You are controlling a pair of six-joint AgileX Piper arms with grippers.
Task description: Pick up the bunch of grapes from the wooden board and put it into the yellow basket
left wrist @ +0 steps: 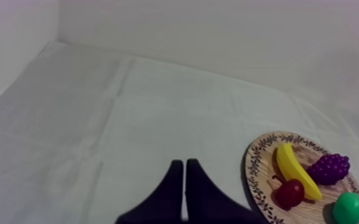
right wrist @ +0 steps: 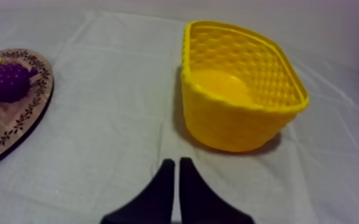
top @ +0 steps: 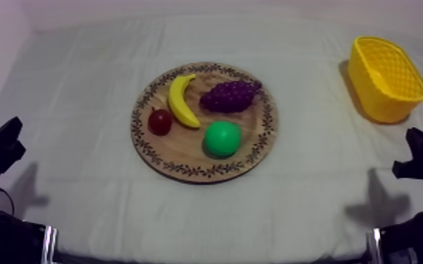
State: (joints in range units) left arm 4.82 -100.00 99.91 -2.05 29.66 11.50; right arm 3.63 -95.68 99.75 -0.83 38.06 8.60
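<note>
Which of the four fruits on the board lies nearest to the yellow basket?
The purple bunch of grapes; the banana, small red fruit and pear lie farther off.

The round wooden board [top: 186, 149] bears a dark leafy rim pattern, the knobbly bunch of grapes [top: 230, 95] is purple, and the lattice-walled plastic basket [right wrist: 235, 122] ahead of the black right claw [right wrist: 177, 161] is yellow.

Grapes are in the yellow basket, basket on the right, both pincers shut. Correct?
No. The bunch of grapes lies on the wooden board, next to the banana; the yellow basket holds nothing, as the top view and right wrist view show. The rest stands: basket on the right, left pincer and right pincer both shut.
</note>
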